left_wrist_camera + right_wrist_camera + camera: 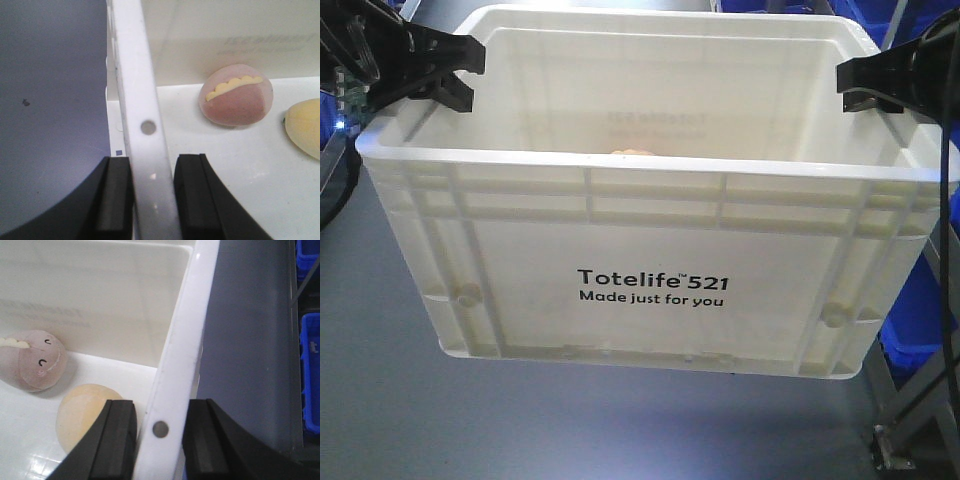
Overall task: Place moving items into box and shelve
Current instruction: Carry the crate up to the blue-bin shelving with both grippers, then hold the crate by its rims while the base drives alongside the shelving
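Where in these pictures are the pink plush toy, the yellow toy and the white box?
pink plush toy (pixel 236 96): left wrist view, middle of its body.
yellow toy (pixel 85 412): right wrist view, its rounded top.
white box (pixel 520 285): front view, its front wall.

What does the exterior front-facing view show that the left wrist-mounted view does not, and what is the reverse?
Only the front view: the white box from outside with its Totelife 521 print, the right gripper on the opposite side, and blue bins. Only the left wrist view: a pink plush ball and a yellow item lying apart on the box floor, seen clearly. Both: the box rim with the left gripper closed on it.
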